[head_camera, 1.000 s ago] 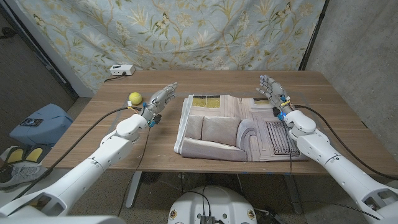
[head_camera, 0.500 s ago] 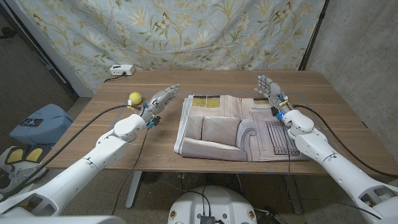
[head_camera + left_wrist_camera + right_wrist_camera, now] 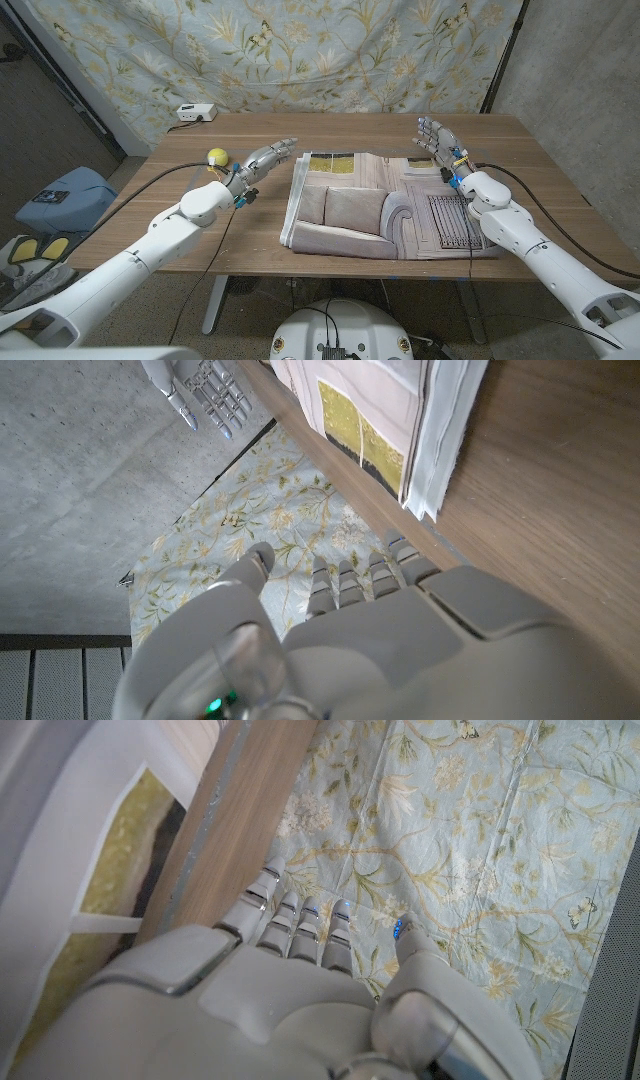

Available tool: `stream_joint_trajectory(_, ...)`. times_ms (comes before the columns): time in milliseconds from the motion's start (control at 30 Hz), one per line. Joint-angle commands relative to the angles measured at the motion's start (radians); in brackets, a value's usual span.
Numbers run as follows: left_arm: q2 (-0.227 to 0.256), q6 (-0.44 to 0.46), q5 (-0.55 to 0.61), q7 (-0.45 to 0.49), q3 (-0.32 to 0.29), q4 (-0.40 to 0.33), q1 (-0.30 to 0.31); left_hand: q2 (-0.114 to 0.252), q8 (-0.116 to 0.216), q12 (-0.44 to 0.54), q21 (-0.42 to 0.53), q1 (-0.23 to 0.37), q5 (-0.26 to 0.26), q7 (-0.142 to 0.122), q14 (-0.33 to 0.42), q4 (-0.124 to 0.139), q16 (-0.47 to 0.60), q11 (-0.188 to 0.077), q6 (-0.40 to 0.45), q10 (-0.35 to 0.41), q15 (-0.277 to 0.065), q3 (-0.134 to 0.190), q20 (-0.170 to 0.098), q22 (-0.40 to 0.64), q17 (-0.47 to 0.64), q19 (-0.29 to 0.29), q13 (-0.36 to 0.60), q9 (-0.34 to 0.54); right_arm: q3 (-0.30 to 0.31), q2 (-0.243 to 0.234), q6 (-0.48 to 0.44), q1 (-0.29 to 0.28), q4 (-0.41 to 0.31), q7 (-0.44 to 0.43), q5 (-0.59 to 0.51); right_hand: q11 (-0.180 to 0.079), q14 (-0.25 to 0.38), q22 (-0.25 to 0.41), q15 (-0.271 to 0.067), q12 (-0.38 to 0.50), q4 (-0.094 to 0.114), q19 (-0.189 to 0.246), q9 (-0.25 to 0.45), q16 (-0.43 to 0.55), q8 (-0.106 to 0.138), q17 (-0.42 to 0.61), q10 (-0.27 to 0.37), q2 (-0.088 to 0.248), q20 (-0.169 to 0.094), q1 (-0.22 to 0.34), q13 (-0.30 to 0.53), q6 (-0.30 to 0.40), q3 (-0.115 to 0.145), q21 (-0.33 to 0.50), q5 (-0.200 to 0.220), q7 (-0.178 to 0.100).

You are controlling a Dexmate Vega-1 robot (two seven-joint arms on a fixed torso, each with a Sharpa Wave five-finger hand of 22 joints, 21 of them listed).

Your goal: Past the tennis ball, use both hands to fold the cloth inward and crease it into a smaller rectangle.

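While your left robot hand has crept closer to the cloth, both stay released. The right robot hand hovers over the cloth's far corner, the tennis ball beside its left edge; no fold started.

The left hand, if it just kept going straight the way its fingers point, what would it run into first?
Probably nothing on the table. The left hand points up and away between the tennis ball and the cloth, toward the table's far edge; beyond hangs the floral backdrop. Depth is hard to judge, though.
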Motion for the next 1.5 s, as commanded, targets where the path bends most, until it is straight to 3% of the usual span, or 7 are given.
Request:
stream_joint_trajectory(33,0.05,0.034,0.042,-0.062,0.033,-0.044,-0.028,0.0,0.0,0.006,-0.004,0.013,0.008,-0.002,-0.002,-0.011,0.0,-0.009,0.001,0.0,0.002,0.001,-0.003,0.002,0.003,-0.006,0.002,0.003,0.004,-0.023,-0.025,0.024,0.001,0.021,-0.002,-0.001,0.001,0.004,0.004,0.003,-0.006,-0.001,0.003,0.003,0.006,0.003,0.009,-0.004,0.008,0.009,0.003,0.01,0.001,0.006,0.003,-0.001)
stream_joint_trajectory(567,0.117,0.061,0.079,-0.116,0.042,-0.123,-0.025,-0.001,0.001,0.007,-0.004,0.021,0.012,0.0,-0.001,-0.026,0.001,-0.014,0.005,0.006,-0.003,0.0,-0.003,0.002,0.003,-0.005,0.002,0.002,0.001,-0.006,0.01,0.052,0.073,0.053,-0.002,0.0,0.001,0.004,0.003,0.003,-0.007,-0.001,0.003,0.004,0.006,0.002,0.008,-0.004,0.008,0.009,0.003,0.01,0.0,0.007,0.003,0.0)
stream_joint_trajectory(1500,0.232,0.138,0.194,-0.006,0.002,-0.311,0.103,0.0,0.002,0.009,-0.004,0.019,0.012,0.0,0.003,-0.033,0.005,-0.021,0.01,0.014,-0.008,-0.011,-0.006,0.002,0.005,-0.003,0.002,0.003,0.016,-0.037,0.023,0.047,0.08,0.067,-0.004,-0.002,-0.001,0.004,0.004,0.003,-0.008,-0.004,0.003,0.004,0.006,0.002,0.009,-0.004,0.009,0.009,0.003,0.011,-0.001,0.006,0.003,-0.001)
